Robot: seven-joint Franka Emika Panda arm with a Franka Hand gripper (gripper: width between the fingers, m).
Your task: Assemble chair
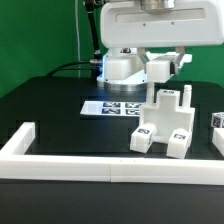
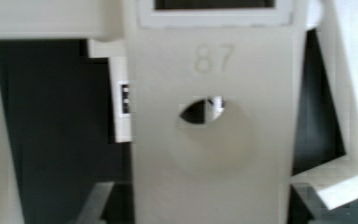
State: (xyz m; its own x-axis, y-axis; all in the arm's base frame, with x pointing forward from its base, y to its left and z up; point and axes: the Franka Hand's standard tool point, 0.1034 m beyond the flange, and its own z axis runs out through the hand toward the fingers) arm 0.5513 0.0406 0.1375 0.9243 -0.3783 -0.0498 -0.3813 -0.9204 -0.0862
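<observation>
Our gripper (image 1: 160, 60) pinches a white piece (image 2: 211, 110) between its narrow jaws. The chair (image 1: 160, 128) stands on the table (image 1: 55, 110), below and to the right of the piece, so we think it must go right, then down.

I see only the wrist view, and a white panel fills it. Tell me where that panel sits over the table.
Observer: The white panel hangs in the pincer, clear of the table and higher than the partly built chair.
Operator: Say what sticks up from the chair.
Observer: A thin white peg stands upright on the side toward the exterior view's right.
Operator: Report what lies beside the chair.
Observer: The marker board lies flat toward the exterior view's left.
</observation>
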